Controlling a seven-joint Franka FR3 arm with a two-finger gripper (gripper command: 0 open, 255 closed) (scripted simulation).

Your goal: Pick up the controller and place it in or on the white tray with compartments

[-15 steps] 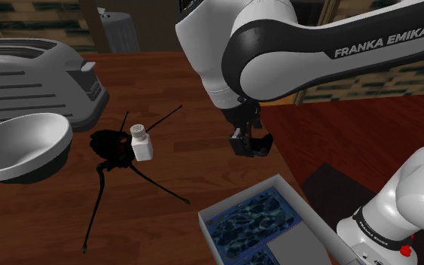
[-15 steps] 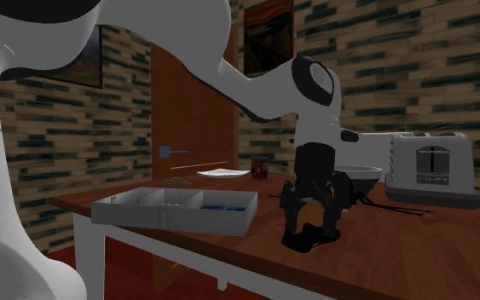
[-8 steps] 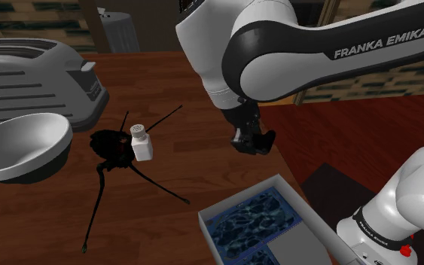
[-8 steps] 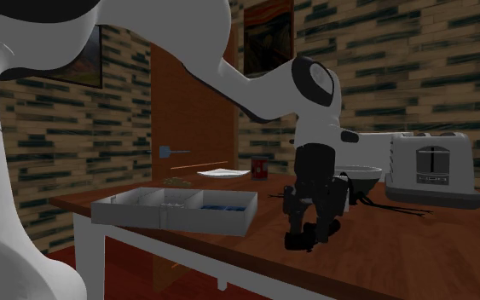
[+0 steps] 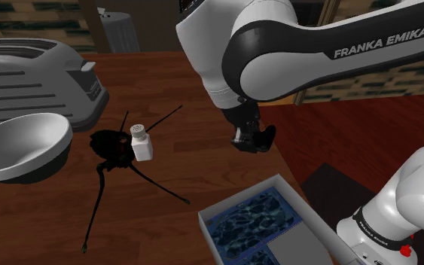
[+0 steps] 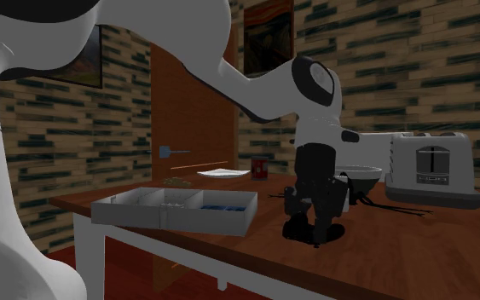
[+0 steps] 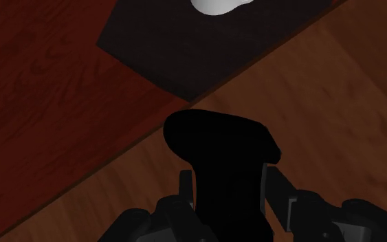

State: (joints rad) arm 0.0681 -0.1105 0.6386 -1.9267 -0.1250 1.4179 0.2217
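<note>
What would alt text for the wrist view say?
The end effector clasps a black controller between its two fingers, over the edge of a wooden table, with dark red floor beyond.

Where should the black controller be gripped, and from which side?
By its narrow stem, coming in from the stem end. The black controller widens into a broad head, while the stem is slim enough to sit between the fingers; the pincer clasps it exactly there.
</note>
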